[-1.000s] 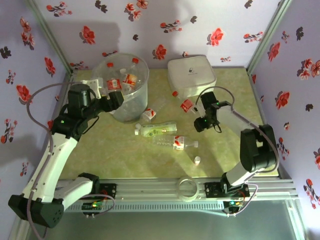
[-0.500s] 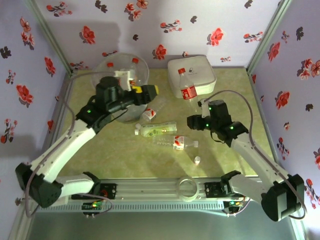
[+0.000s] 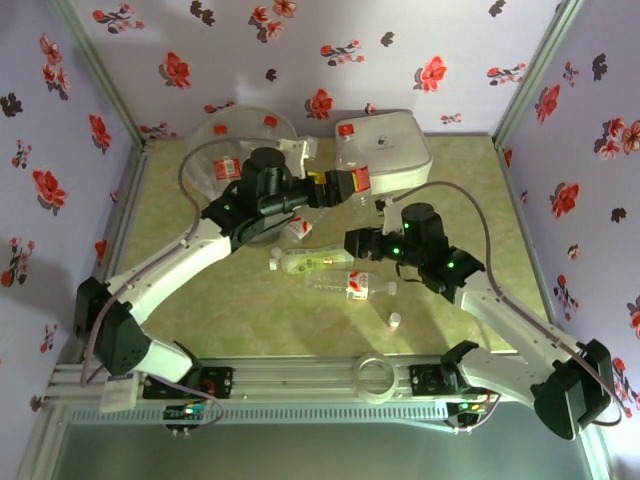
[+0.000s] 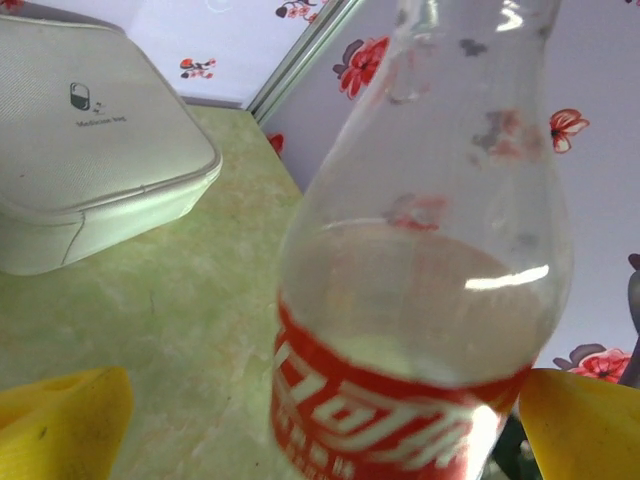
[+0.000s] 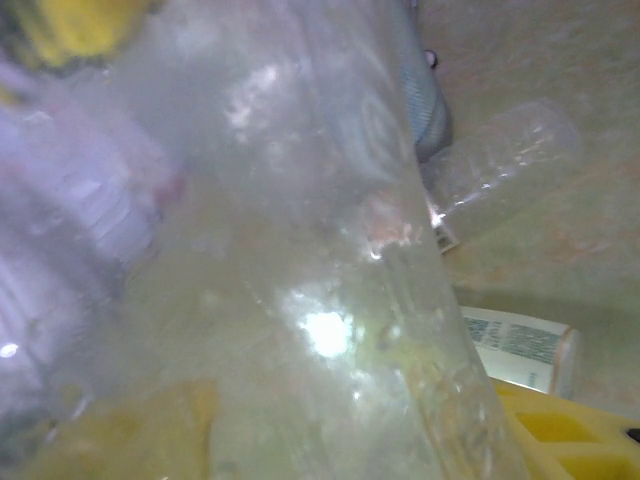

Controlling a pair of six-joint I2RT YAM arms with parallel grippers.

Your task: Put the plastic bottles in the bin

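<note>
We judge the task to be partway done. Inside the bin [image 3: 212, 128], at the far left of the table, we see at least one red-labelled bottle [image 3: 225, 168] and a red cap near the far rim. Through the translucent wall we cannot count the contents exactly.

One bottle is in hand. The clear held bottle [image 4: 420, 330], with a red and white label, hangs in the air between the bin and the white box [image 3: 390, 150]. The left gripper [image 3: 345, 183] has its yellow fingers [image 4: 60, 425] spread wide on either side of it, with a clear gap on one side, so it is not holding it. The right gripper [image 3: 352, 238] sits just below. In the right wrist view the bottle fills the space between the pads, so it appears to be the one gripping it, though that picture is blurred.

Three bottles lie on the table:
- a small bottle [image 3: 298, 228] just beside the bin's base
- a green-labelled bottle [image 3: 310, 261] near the middle
- a red-labelled bottle [image 3: 357, 286] just in front of the green one

So the held bottle and those three have yet to reach the bin.
</note>
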